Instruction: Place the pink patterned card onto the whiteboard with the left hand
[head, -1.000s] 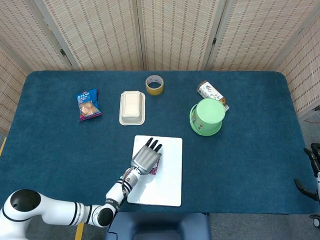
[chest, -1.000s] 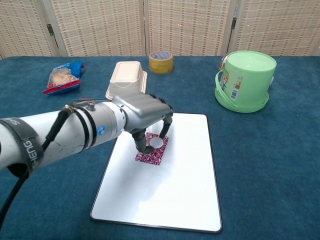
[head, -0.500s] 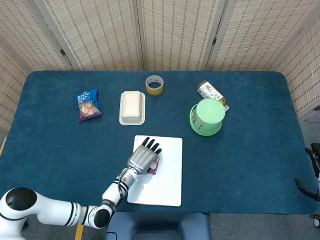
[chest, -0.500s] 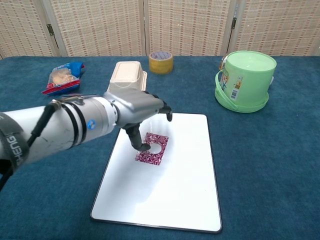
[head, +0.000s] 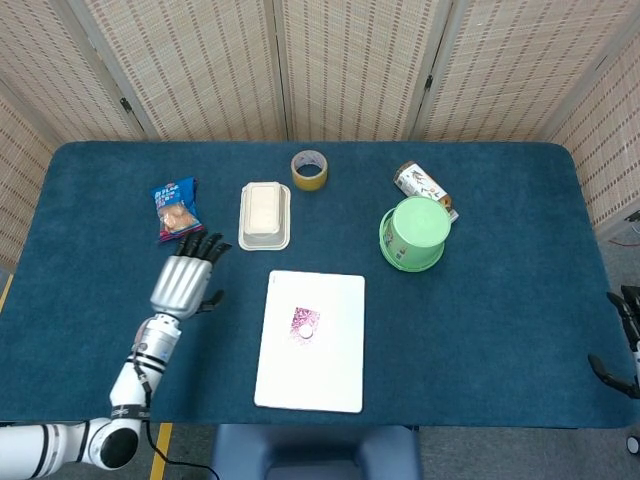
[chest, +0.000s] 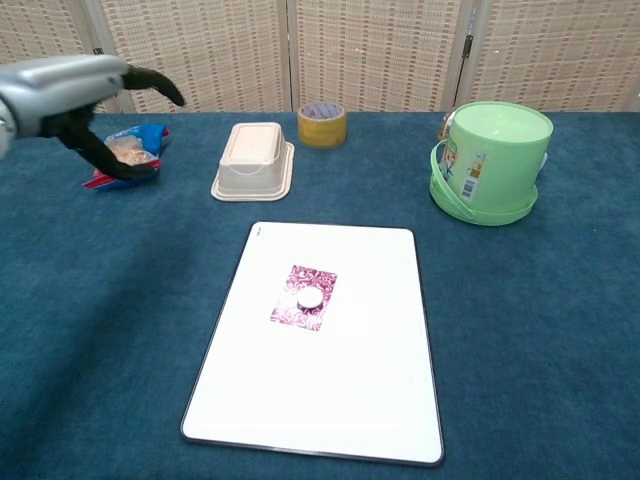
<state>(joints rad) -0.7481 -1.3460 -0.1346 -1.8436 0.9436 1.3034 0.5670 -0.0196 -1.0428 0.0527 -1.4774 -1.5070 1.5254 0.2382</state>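
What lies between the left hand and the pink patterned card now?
In the head view, only bare blue tablecloth and the white margin of the whiteboard separate the left hand from the pink patterned card; no object stands there.

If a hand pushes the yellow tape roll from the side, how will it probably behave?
The yellow tape roll lies flat on its face on the blue cloth, so it would probably slide, not roll. It looks like a hollow ring, so likely light. The cloth may add some drag.

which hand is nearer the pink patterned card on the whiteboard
Left. The left hand hovers left of the pink patterned card, off the whiteboard; the right hand sits at the table's far right edge.
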